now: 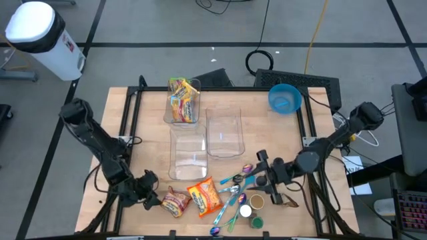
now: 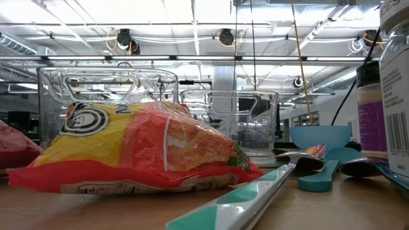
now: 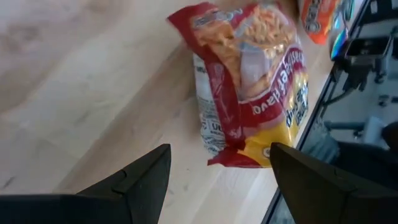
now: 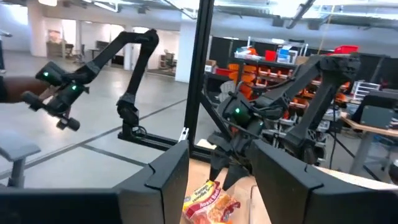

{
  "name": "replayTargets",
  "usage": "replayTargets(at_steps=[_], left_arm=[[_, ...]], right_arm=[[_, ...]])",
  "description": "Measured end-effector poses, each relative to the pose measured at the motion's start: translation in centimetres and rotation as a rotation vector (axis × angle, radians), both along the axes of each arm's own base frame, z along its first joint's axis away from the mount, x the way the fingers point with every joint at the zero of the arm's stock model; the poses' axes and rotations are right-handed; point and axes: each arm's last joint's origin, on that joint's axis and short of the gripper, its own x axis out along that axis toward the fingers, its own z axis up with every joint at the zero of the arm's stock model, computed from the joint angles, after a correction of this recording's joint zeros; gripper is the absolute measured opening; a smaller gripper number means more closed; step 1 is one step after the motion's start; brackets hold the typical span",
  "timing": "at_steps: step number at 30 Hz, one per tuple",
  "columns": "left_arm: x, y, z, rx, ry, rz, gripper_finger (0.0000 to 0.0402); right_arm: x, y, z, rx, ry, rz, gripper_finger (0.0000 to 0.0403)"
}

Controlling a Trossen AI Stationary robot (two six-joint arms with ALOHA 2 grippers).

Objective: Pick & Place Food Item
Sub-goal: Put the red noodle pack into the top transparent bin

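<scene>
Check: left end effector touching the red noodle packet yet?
Apart. The left wrist view shows bare table between the open left end effector fingers and the red noodle packet, which lies ahead of them.

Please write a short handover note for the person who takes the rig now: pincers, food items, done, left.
Left pincer: open, empty, just short of the red noodle packet at the table's front edge.
Right pincer: open, empty, above the spoons.
Done: several packets are in the rear left clear container.
Left: the red packet and the orange packet lie on the table; the other two containers are empty.
</scene>
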Motion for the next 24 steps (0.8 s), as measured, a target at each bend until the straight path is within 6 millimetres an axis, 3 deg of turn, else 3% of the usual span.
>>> replayTargets(at_steps=[7,10,15,24], left_arm=[[0.40,-0.53,-0.45,0.038,-0.056,-0.048,0.0281],[0.42,-0.53,-0.43,0.048,-0.066,-0.058,0.0263],[0.41,-0.54,-0.41,0.057,-0.073,-0.074,0.0186],[0.24,-0.67,-0.45,0.035,-0.040,-0.113,0.0015]], right_arm=[[0.10,0.89,-0.30,0.020,-0.024,0.024,0.0159],[0.33,0.95,-0.60,0.022,-0.017,-0.009,0.0159],[0.54,0.66,-0.77,0.019,-0.005,-0.111,0.0159],[0.57,0.60,-0.69,0.020,-0.013,-0.106,0.0159]])
